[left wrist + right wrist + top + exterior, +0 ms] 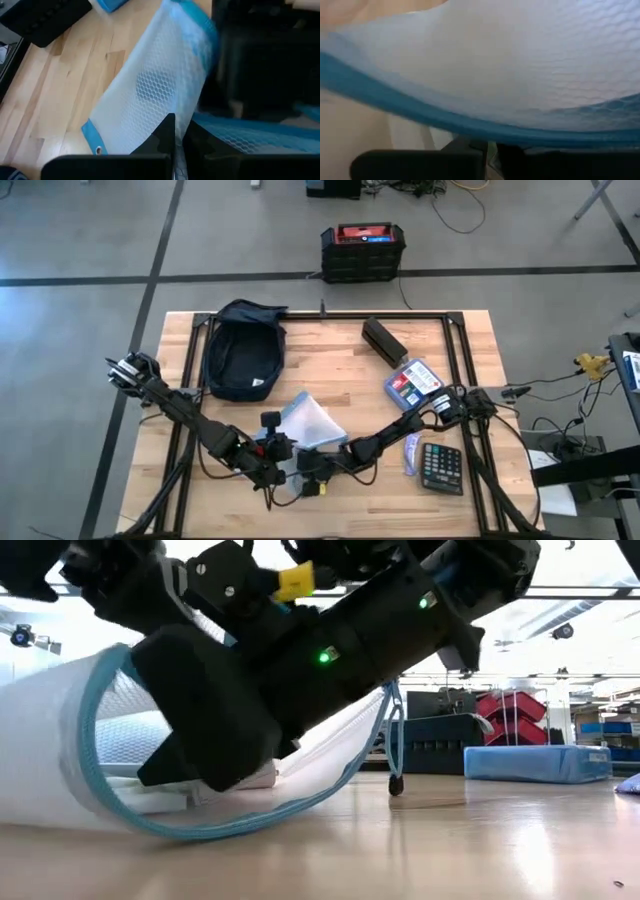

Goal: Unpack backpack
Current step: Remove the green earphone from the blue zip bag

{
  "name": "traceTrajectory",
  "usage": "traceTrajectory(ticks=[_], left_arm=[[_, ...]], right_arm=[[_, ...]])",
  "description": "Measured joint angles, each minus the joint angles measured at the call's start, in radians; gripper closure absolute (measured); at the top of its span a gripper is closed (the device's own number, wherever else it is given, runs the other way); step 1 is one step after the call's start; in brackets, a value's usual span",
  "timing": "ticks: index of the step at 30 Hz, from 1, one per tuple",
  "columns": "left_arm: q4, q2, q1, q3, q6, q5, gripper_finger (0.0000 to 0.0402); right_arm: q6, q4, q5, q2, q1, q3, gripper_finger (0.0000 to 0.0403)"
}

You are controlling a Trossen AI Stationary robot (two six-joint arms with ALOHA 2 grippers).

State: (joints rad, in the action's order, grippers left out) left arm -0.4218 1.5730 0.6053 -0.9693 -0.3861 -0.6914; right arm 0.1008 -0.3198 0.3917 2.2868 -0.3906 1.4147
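Note:
The dark navy backpack [240, 352] lies flat on the table's far left part; no gripper touches it. A white mesh pouch with blue trim [312, 420] lies near the table's middle, toward the near edge. Both grippers meet at its near side. My left gripper [175, 146] is shut on the pouch's mesh. My right gripper [490, 150] is slightly open inside the pouch's blue-trimmed mouth. In the low view the pouch [60, 760] bulges up beside the dark grippers, and its underside rests on the wood. My left gripper pinches the pouch's white mesh wall [165, 107] between its two fingers, close to a blue-trimmed edge. One layer or several, I cannot tell. The pouch's far end lies on the table. My right gripper reaches into the pouch's mouth, without the blue trim between its two fingers. The mesh rises beyond the fingers, and the trim sags in a slack curve [230, 825] down to the table.
A black oblong box [383, 340] lies at the far right and a blue box with a red label [413, 383] nearer. A calculator [441, 467] and a small pale packet [412, 452] sit at the near right. A black crate [362, 252] stands on the floor beyond.

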Motion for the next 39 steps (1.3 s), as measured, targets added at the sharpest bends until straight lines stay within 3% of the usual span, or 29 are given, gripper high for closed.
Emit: traceTrajectory(ticks=[7, 12, 17, 21, 25, 30, 34, 39], left_arm=[[-0.004, -0.020, 0.014, 0.091, -0.082, -0.003, 0.0401], [0.048, -0.057, 0.016, 0.137, -0.090, -0.005, 0.0401], [0.120, -0.088, 0.018, 0.148, -0.040, -0.006, 0.0401], [0.142, -0.112, 0.021, 0.148, -0.014, -0.006, 0.0401], [0.153, -0.128, 0.021, 0.148, -0.004, -0.007, 0.0401], [0.182, -0.128, 0.021, 0.148, 0.010, -0.007, 0.0401], [0.191, -0.128, 0.021, 0.150, 0.011, -0.007, 0.0401], [0.194, -0.129, 0.021, 0.177, 0.008, -0.009, 0.0401]], right_arm=[[-0.037, 0.209, 0.020, -0.083, -0.041, -0.015, 0.0395], [-0.091, 0.081, 0.009, -0.079, -0.059, -0.019, 0.0372], [-0.102, -0.072, -0.007, -0.037, -0.043, -0.018, 0.0305], [-0.096, -0.092, -0.020, -0.017, -0.020, -0.012, 0.0232], [-0.091, -0.141, -0.104, 0.024, 0.001, -0.001, 0.0165], [-0.061, -0.090, -0.157, 0.076, 0.025, 0.075, 0.0114], [-0.041, 0.008, -0.129, 0.096, 0.036, 0.120, 0.0152], [-0.033, 0.064, -0.068, 0.082, 0.035, 0.119, 0.0312]])
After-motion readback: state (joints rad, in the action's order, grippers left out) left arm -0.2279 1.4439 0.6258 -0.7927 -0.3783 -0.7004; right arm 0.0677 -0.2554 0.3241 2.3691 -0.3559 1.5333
